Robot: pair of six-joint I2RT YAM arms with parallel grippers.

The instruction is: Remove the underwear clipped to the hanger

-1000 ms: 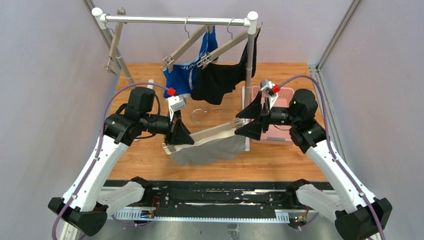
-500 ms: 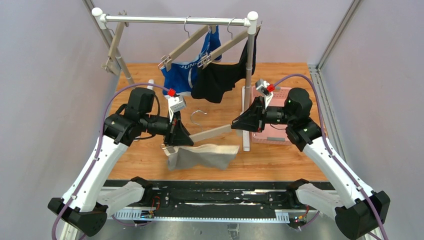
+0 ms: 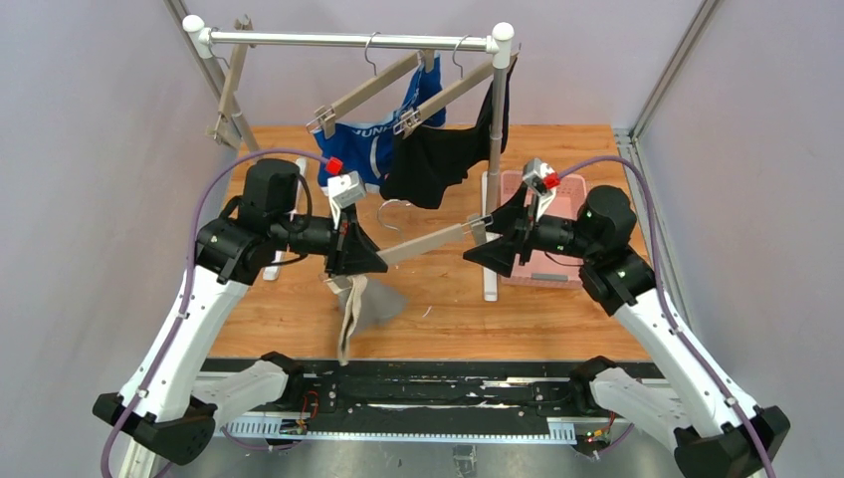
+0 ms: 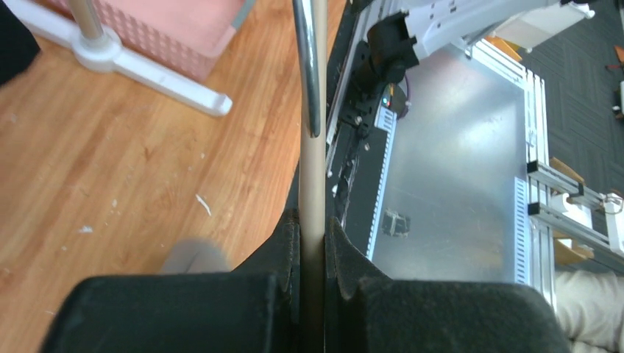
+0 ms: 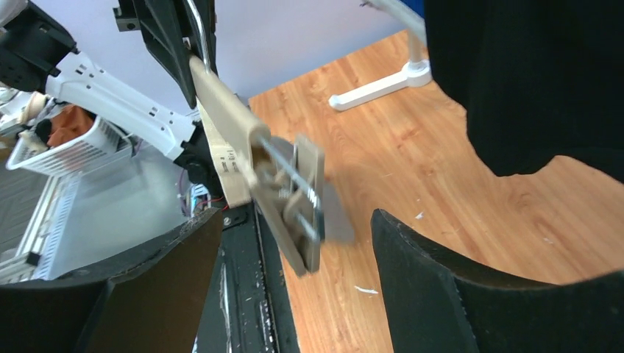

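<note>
Left gripper [image 3: 360, 261] is clamped shut on the bar of a wooden hanger [image 3: 428, 244], held off the table [image 3: 557, 319] and angled up toward the right. Grey briefs [image 3: 360, 309] dangle from the hanger's left end, just under that gripper, in a limp vertical bunch. Right gripper [image 3: 485, 239] sits at the hanger's right end, jaws wide apart either side of the clip [image 5: 298, 202]. That clip holds no cloth. Blue briefs [image 3: 358, 149] and black briefs [image 3: 438, 159] hang clipped on the rail [image 3: 348, 40] at the back. Pink basket [image 3: 562, 194] is behind the right gripper.
</note>
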